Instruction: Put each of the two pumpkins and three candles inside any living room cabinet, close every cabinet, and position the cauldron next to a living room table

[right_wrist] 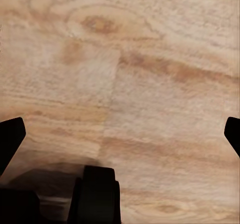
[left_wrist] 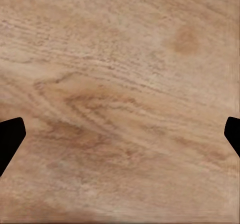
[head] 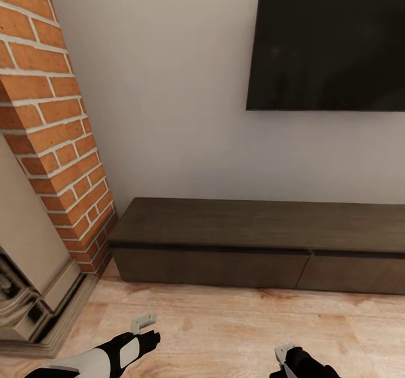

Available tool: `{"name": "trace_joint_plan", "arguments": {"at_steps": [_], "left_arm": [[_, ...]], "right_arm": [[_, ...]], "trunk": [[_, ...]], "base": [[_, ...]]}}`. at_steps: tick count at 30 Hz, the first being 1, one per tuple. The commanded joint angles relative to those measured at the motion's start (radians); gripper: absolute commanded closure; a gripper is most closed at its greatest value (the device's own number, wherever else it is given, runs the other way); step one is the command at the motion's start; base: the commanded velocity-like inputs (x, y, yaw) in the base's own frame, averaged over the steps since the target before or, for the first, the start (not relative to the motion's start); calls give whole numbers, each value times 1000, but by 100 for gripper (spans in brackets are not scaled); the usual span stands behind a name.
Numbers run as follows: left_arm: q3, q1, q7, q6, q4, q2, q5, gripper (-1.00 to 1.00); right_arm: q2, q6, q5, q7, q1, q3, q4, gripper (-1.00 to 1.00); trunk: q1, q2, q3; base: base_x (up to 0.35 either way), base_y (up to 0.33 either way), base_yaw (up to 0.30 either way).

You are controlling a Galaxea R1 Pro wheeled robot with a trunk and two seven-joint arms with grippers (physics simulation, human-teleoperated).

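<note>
Dark-brown long low wood cabinet (head: pixel 264 243), just one, both visible drawer fronts shut.
Left gripper (left_wrist: pixel 120 134) and right gripper (right_wrist: pixel 120 134) hang spread wide, empty, over pale wood floor (head: pixel 225 333).

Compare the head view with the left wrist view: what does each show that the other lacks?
Head view: the closed cabinet against the wall, a dark screen above it, a brick column, and both end effectors, left and right, low in the picture. Left wrist view: close wood grain between two wide-apart fingertips. Both share the wooden floor.
</note>
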Motion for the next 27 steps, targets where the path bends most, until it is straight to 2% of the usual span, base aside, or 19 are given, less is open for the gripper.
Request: {"name": "trace_joint_plan", "arguments": {"at_steps": [1,17,27], "left_arm": [[-8,0,3,2,1,0,8,-100],[-7,3,4,2,2,4,8,-100],[-8,3,6,2,2,4,8,-100]], "right_arm": [[-1,2,-9,0,1,8,-1,-100],[0,-98,-9,-5,4,10,36,-100],[2,-106,-9,-5,4,10,40,-100]], "trunk": [[-4,7,2],[-65,119,53],[-104,189,97]], "base": [[0,0,0],[0,0,-5],[0,0,-90]]}}
